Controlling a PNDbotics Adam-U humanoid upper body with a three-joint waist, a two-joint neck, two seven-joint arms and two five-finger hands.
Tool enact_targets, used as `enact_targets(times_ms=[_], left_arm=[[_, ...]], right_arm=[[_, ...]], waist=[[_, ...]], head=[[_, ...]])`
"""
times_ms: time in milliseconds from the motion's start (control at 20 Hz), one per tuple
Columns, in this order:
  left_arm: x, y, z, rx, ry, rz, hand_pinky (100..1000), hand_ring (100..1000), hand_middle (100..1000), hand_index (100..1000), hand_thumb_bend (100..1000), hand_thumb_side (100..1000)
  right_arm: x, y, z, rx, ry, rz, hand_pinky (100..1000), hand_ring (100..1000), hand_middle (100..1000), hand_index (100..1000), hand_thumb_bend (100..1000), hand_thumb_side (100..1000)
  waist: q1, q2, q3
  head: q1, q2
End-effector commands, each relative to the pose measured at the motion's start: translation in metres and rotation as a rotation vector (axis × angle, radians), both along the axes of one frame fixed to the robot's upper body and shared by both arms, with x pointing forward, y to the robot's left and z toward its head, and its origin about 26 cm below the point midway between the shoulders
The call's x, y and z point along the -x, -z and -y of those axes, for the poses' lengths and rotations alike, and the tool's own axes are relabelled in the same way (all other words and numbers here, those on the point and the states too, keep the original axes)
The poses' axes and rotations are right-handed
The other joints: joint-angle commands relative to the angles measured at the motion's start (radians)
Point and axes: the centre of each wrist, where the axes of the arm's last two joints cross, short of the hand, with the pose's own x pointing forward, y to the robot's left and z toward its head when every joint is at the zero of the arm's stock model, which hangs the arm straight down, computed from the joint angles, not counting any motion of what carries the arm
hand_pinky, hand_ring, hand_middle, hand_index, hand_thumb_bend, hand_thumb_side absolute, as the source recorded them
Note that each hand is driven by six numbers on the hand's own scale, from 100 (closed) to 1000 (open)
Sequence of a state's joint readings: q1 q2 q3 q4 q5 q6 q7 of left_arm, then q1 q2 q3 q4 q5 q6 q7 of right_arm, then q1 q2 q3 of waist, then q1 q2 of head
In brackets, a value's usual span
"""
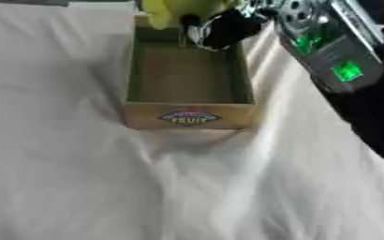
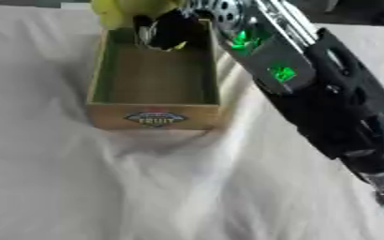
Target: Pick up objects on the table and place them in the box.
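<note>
While the right hand [image 2: 169, 29] curls round a yellow object [image 1: 175, 10] above the far end of the fruit box [image 1: 187, 115], nothing lies inside yet; the cloth-covered table [image 1: 80, 187] shows nothing else left

Hidden and cut-off parts at the box

The yellow object [image 1: 175, 10] is cut by the top edge, its shape unclear. The right hand [image 1: 224, 28] covers the far right corner of the box [image 1: 134, 70]; its fingers are too blurred to read.
</note>
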State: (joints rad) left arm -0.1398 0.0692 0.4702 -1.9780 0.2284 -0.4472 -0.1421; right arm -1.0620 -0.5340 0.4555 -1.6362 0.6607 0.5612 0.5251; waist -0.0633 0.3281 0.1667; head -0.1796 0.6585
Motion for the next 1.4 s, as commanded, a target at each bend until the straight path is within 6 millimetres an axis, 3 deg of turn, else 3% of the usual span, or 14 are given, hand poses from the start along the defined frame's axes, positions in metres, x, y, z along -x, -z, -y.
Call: enact_targets(times_ms=[50,500,600,650,850,1100,1300,1350,1400], left_arm=[[0.002,-0.006,0.002,-0.020,0.010,0.023,414,398,422,712,100,679],[0.001,-0.006,0.003,-0.021,0.024,0.024,415,399,423,712,100,678],[0.001,-0.007,0.003,-0.021,0.026,0.024,415,399,423,712,100,678],[0.001,-0.007,0.003,-0.020,0.026,0.025,415,399,423,712,100,678],[0.001,-0.007,0.003,-0.020,0.027,0.025,415,399,423,712,100,678],[0.000,-0.008,0.003,-0.021,0.029,0.027,415,400,423,712,100,678],[0.000,-0.008,0.003,-0.022,0.032,0.028,416,400,424,712,100,678],[0.000,-0.008,0.003,-0.021,0.032,0.028,416,400,424,712,100,679],[0.000,-0.008,0.003,-0.021,0.033,0.027,416,400,424,712,100,680]], right_arm=[[-0.021,0.001,0.001,0.025,0.072,0.030,728,644,505,563,100,199],[-0.072,0.031,0.007,0.109,0.194,-0.009,730,659,481,555,100,199],[-0.079,0.038,0.008,0.146,0.197,-0.030,732,668,486,561,100,160],[-0.080,0.041,0.008,0.163,0.193,-0.041,734,673,491,567,100,200],[-0.084,0.047,0.008,0.222,0.163,-0.099,755,708,530,630,100,204],[-0.086,0.047,0.008,0.272,0.150,-0.155,796,770,627,772,100,539],[-0.088,0.047,0.010,0.324,0.187,-0.152,904,911,774,908,100,990],[-0.088,0.047,0.010,0.338,0.197,-0.154,924,931,793,921,100,1000],[-0.089,0.047,0.011,0.353,0.204,-0.157,936,944,809,937,180,1000]], waist=[[0.008,-0.013,0.004],[0.009,-0.012,0.015],[0.009,-0.012,0.016],[0.008,-0.012,0.016],[0.007,-0.011,0.018],[0.006,-0.011,0.022],[0.006,-0.012,0.023],[0.006,-0.012,0.023],[0.006,-0.013,0.023]], head=[[-0.009,-0.015],[-0.023,-0.024],[-0.025,-0.024],[-0.026,-0.025],[-0.026,-0.024],[-0.027,-0.022],[-0.028,-0.019],[-0.028,-0.018],[-0.028,-0.018]])
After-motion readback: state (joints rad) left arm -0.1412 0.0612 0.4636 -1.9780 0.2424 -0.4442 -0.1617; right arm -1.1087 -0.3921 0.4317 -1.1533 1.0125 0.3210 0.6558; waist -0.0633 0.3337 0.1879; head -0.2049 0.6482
